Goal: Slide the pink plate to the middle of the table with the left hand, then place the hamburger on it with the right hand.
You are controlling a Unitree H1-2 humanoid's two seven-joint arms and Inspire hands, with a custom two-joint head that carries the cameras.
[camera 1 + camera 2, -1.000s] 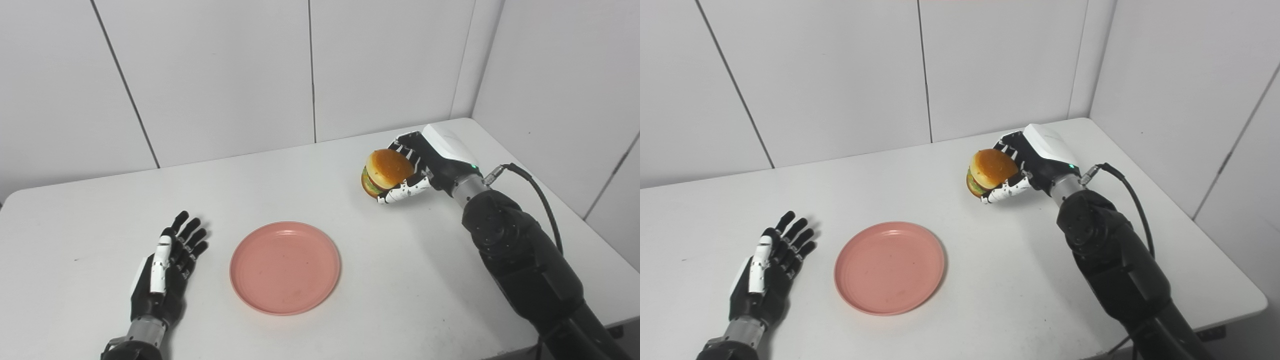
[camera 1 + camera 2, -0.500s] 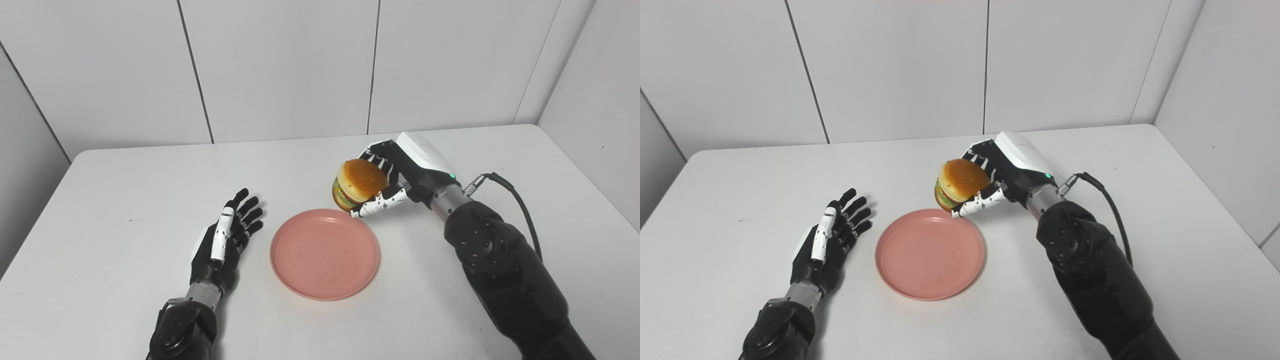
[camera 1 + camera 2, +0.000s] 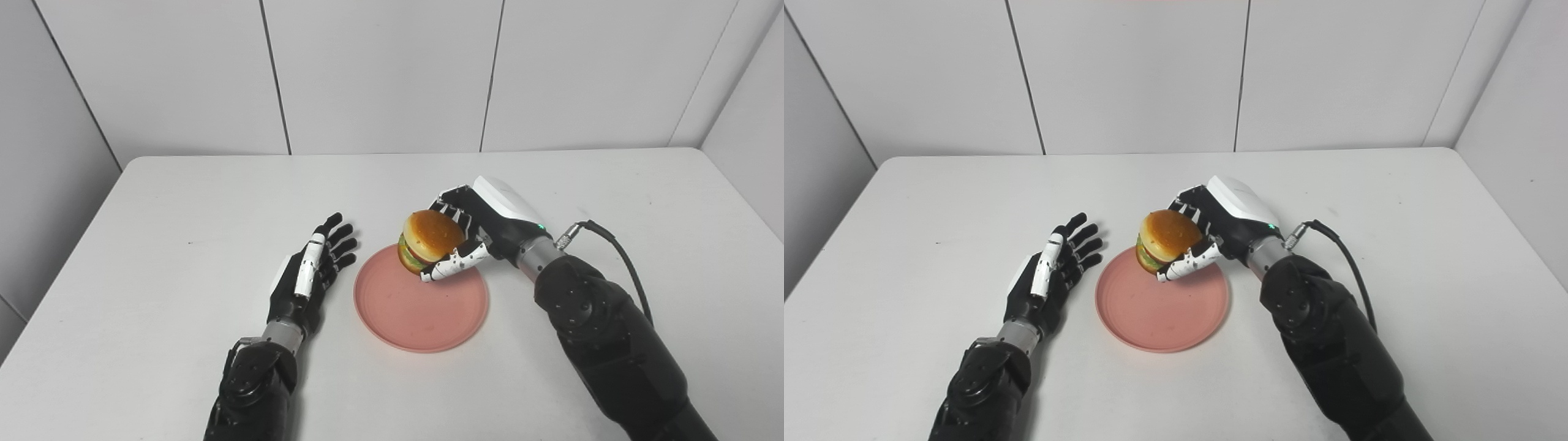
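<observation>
While the round, smooth pink plate (image 3: 421, 303) is lying mid-table, nearer the front edge, the right hand (image 3: 474, 228) is gripping the glossy-bunned hamburger (image 3: 427, 240) over the plate's far rim; the left hand (image 3: 309, 274) is resting beside it, fingers spread.

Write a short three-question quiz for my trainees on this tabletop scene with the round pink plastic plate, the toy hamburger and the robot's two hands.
1. True or false: the toy hamburger with the tan bun already lies flat on the round pink plastic plate.
2. Which hand holds the hamburger? A) left hand B) right hand C) neither
3. Fill in: the left hand rests on the white table beside the plate's ____ rim, fingers spread, holding nothing.

Key
1. False: the right hand holds it above the plate's far part.
2. B
3. left
</observation>
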